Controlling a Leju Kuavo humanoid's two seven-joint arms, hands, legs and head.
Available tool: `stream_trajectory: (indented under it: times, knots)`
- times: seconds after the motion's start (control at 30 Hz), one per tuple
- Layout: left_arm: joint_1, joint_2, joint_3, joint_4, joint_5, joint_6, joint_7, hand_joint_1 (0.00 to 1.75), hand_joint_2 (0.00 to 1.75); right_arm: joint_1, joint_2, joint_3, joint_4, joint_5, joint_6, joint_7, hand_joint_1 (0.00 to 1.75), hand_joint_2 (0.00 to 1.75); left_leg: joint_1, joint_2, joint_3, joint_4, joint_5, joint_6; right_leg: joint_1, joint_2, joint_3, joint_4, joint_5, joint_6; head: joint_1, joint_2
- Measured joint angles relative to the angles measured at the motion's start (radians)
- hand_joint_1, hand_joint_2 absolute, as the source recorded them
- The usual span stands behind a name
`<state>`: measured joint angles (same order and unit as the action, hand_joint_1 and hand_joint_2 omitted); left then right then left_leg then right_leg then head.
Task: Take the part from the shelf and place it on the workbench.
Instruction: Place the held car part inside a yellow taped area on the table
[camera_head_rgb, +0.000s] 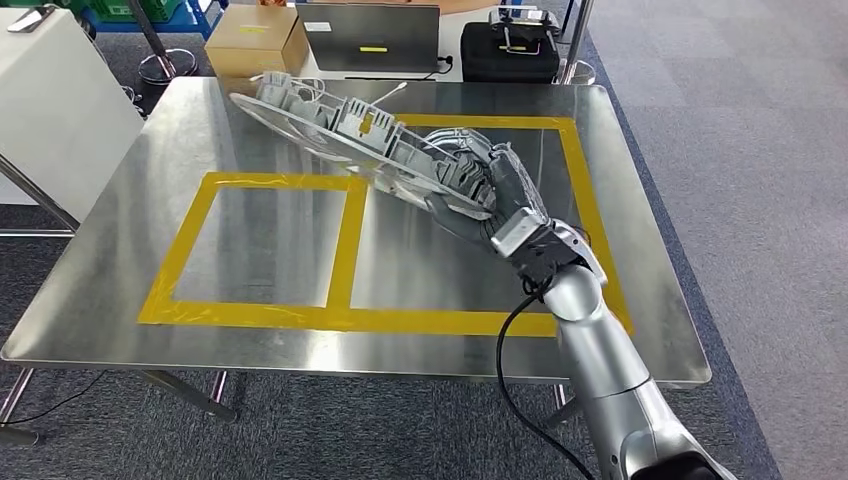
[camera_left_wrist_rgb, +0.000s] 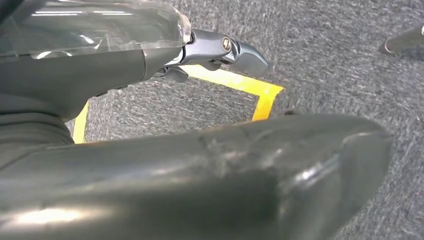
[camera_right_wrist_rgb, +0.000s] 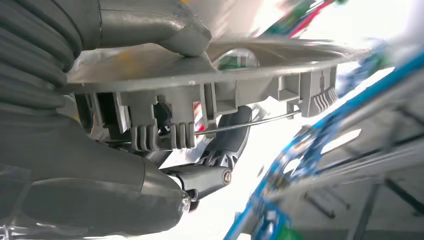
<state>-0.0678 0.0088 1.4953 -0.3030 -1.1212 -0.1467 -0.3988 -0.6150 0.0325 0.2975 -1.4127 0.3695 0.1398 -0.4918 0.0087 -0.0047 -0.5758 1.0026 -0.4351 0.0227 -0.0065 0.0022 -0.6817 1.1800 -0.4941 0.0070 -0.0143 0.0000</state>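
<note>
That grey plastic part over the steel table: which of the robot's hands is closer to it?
The right. The right hand grips the grey part by one end above the workbench. The left hand hangs down over grey carpet, away from it.

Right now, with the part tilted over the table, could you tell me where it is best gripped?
Probably at its flat rim, as the right hand does now: thumb on one face, fingers under the ribbed side. The part is a long thin disc-like plate; come from the near right end.

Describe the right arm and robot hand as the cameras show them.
The right arm is silver with rounded segments; a black cable loops alongside it. The right robot hand is grey, with a ribbed cover, a thick grey thumb and darker fingers.
</note>
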Motion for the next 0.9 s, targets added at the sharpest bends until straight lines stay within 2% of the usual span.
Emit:
stream_trajectory:
  times: [0.07,0.1,0.17,0.23,0.3,0.37,0.4,0.43,0.47,0.5,0.57,0.6,0.67,0.73,0.77,0.8,0.87,0.9]
  knots:
    - [-0.001,0.001,-0.004,0.000,-0.002,-0.001,-0.001,0.00,0.00,-0.018,-0.007,0.000,0.017,0.116,-0.063,0.008,1.75,1.75,-0.003,0.000,-0.005,0.012,-0.009,-0.008,0.002,-0.001,0.051,-0.117,0.048,-0.009,0.000,0.000]
    - [-0.001,0.002,-0.006,0.000,-0.005,-0.002,-0.002,0.00,0.00,-0.027,-0.009,0.000,0.029,0.152,-0.086,0.012,1.75,1.75,-0.005,-0.001,-0.009,0.016,-0.011,-0.013,0.004,0.000,0.059,-0.142,0.053,-0.014,-0.001,0.000]
    - [0.000,0.004,-0.011,0.001,-0.010,-0.004,-0.005,0.00,0.00,-0.045,-0.012,0.000,0.056,0.187,-0.111,0.017,1.75,1.75,-0.005,0.000,-0.013,0.018,-0.012,-0.022,0.006,0.002,0.057,-0.147,0.051,-0.024,-0.002,0.000]
    - [-0.001,0.008,-0.017,0.001,-0.013,-0.006,-0.007,0.00,0.00,-0.062,-0.012,-0.004,0.077,0.208,-0.127,0.024,1.75,1.75,-0.004,0.000,-0.019,0.033,-0.025,-0.034,0.003,0.002,0.061,-0.153,0.053,-0.035,-0.004,0.000]
    - [-0.001,0.011,-0.022,0.002,-0.016,-0.008,-0.007,0.00,0.00,-0.079,-0.011,-0.008,0.090,0.245,-0.152,0.036,1.75,1.75,-0.001,0.001,-0.055,0.113,-0.069,-0.046,-0.002,0.001,0.066,-0.158,0.053,-0.044,-0.007,0.000]
    - [-0.001,0.013,-0.025,0.002,-0.018,-0.008,-0.007,0.00,0.00,-0.090,-0.011,-0.009,0.104,0.316,-0.189,0.056,1.75,1.75,0.003,0.001,-0.122,0.246,-0.123,-0.055,-0.001,0.000,0.068,-0.157,0.049,-0.049,-0.008,0.000]
    - [0.000,0.013,-0.026,0.002,-0.019,-0.008,-0.007,0.00,0.00,-0.092,-0.011,-0.008,0.111,0.371,-0.212,0.068,1.75,1.75,0.004,0.001,-0.147,0.291,-0.132,-0.057,-0.001,0.000,0.069,-0.156,0.048,-0.050,-0.008,0.000]
    - [0.000,0.013,-0.027,0.002,-0.019,-0.008,-0.008,0.00,0.00,-0.093,-0.012,-0.006,0.119,0.438,-0.237,0.079,1.75,1.75,0.004,0.001,-0.156,0.299,-0.122,-0.057,0.000,0.000,0.070,-0.155,0.046,-0.050,-0.008,0.000]
    - [0.001,0.013,-0.028,0.002,-0.020,-0.008,-0.008,0.00,0.00,-0.096,-0.013,0.000,0.129,0.519,-0.264,0.092,1.75,1.75,0.004,0.001,-0.144,0.265,-0.092,-0.055,0.001,0.000,0.073,-0.154,0.044,-0.050,-0.008,0.000]
    - [0.001,0.014,-0.029,0.002,-0.022,-0.008,-0.010,0.00,0.00,-0.100,-0.017,0.011,0.143,0.600,-0.291,0.103,1.75,1.75,0.003,0.001,-0.116,0.199,-0.050,-0.051,0.001,0.001,0.076,-0.154,0.042,-0.049,-0.008,0.000]
    - [0.001,0.018,-0.031,0.002,-0.026,-0.010,-0.014,0.00,0.00,-0.113,-0.027,0.046,0.182,0.728,-0.340,0.120,1.75,1.75,-0.001,0.001,-0.053,0.067,0.004,-0.038,0.004,0.004,0.081,-0.155,0.040,-0.045,-0.007,0.000]
    - [0.000,0.020,-0.032,0.002,-0.028,-0.011,-0.015,0.00,0.00,-0.119,-0.033,0.063,0.201,0.759,-0.357,0.124,1.75,1.75,-0.004,0.001,-0.036,0.031,0.013,-0.031,0.005,0.005,0.080,-0.156,0.040,-0.041,-0.007,0.000]
    - [0.000,0.023,-0.035,0.002,-0.030,-0.012,-0.016,0.00,0.00,-0.126,-0.042,0.090,0.231,0.787,-0.376,0.127,1.75,1.75,-0.009,0.001,-0.029,0.012,0.010,-0.022,0.005,0.006,0.079,-0.159,0.041,-0.031,-0.007,0.000]
    - [0.000,0.025,-0.038,0.002,-0.030,-0.013,-0.017,0.00,0.00,-0.136,-0.050,0.114,0.257,0.823,-0.382,0.133,1.75,1.75,-0.004,0.002,-0.022,-0.003,0.016,-0.012,0.005,0.005,0.078,-0.154,0.033,-0.020,-0.006,0.000]
    - [0.000,0.025,-0.040,0.003,-0.031,-0.013,-0.017,0.00,0.00,-0.146,-0.056,0.131,0.278,0.853,-0.387,0.141,1.75,1.75,-0.001,0.002,-0.018,-0.011,0.020,-0.006,0.005,0.004,0.068,-0.132,0.018,-0.016,-0.005,0.000]
    - [0.000,0.025,-0.043,0.003,-0.032,-0.014,-0.017,0.00,0.00,-0.156,-0.063,0.154,0.304,0.887,-0.395,0.153,1.75,1.75,0.001,0.003,-0.015,-0.017,0.023,-0.001,0.004,0.003,0.047,-0.087,-0.007,-0.012,-0.004,0.000]
    - [-0.002,0.025,-0.047,0.004,-0.035,-0.015,-0.018,0.00,0.00,-0.173,-0.074,0.210,0.375,0.951,-0.418,0.180,1.75,1.75,0.001,0.003,-0.014,-0.018,0.023,0.004,0.001,0.003,-0.019,0.044,-0.066,-0.006,-0.003,0.000]
    - [-0.001,0.025,-0.049,0.005,-0.036,-0.016,-0.018,0.00,0.00,-0.178,-0.079,0.237,0.414,0.970,-0.430,0.191,1.75,1.75,0.001,0.002,-0.014,-0.017,0.022,0.004,-0.001,0.003,-0.048,0.096,-0.080,-0.004,-0.003,0.000]
